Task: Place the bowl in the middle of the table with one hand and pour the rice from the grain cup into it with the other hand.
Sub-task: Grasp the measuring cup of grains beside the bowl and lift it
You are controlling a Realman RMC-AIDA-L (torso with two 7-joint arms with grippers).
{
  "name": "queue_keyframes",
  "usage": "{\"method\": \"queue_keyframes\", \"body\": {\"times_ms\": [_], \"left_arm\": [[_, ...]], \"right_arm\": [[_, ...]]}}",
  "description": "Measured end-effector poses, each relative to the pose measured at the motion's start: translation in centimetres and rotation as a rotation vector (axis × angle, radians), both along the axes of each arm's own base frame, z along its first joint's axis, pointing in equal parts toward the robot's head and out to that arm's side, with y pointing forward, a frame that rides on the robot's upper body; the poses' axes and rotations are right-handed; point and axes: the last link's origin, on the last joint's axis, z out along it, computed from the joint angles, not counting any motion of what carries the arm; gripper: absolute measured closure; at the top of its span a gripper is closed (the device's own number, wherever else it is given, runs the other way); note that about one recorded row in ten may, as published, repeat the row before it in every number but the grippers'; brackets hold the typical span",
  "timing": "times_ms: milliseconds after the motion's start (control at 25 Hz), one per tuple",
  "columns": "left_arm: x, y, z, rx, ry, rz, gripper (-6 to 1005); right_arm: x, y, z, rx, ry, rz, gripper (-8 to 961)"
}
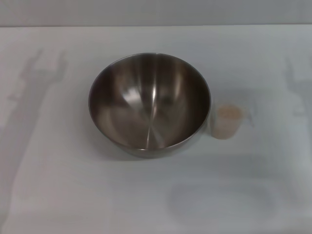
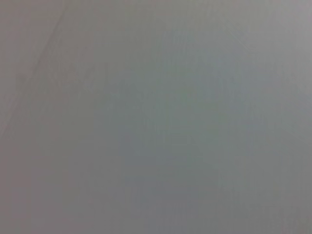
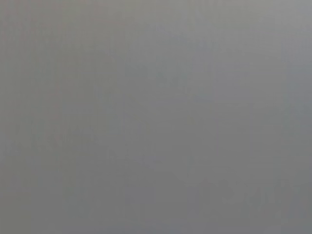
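While upright on the table (image 1: 58, 185), one bowl (image 1: 149, 105), one grain cup (image 1: 227, 122).

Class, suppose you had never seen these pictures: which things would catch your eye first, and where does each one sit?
The eye goes first to the large round stainless-steel bowl, empty and shiny inside, near the middle of the plain white table. Next comes the small transparent grain cup, filled with pale beige rice, standing upright close beside the bowl on the robot's right. No gripper appears in any view; both wrist views show only blank grey.
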Motion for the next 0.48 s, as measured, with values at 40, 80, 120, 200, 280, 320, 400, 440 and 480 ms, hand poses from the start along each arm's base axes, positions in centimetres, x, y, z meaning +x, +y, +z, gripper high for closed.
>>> {"method": "queue_keyframes", "body": {"times_ms": [40,80,120,200,280,320,400,440,480], "left_arm": [[-0.3,0.1,-0.3,-0.013,0.014,0.027,483],[-0.3,0.1,-0.3,-0.013,0.014,0.027,443],[-0.5,0.3,-0.5,-0.018,0.022,0.040,403],[-0.7,0.5,-0.6,-0.028,0.036,0.058,323],[-0.8,0.5,-0.6,-0.032,0.042,0.062,271],[-0.8,0.6,-0.6,-0.034,0.049,0.065,245],[-0.9,0.6,-0.7,-0.038,0.066,0.072,193],[-1.0,0.6,-0.8,-0.040,0.077,0.076,167],[-1.1,0.6,-0.8,-0.041,0.085,0.081,167]], "right_arm": [[0.5,-1.9,-0.9,0.006,0.007,-0.040,316],[0.5,-1.9,-0.9,0.006,0.007,-0.040,316],[0.6,-2.7,-1.2,0.001,0.017,-0.049,316],[1.1,-4.7,-2.0,-0.017,0.028,-0.070,316],[1.3,-6.2,-2.7,-0.033,0.015,-0.094,316],[1.5,-7.2,-3.2,-0.044,0.007,-0.113,316],[1.7,-8.9,-4.1,-0.066,-0.006,-0.141,316],[1.8,-10.2,-4.7,-0.083,-0.022,-0.165,316],[1.8,-10.2,-4.7,-0.083,-0.022,-0.165,316]]}}
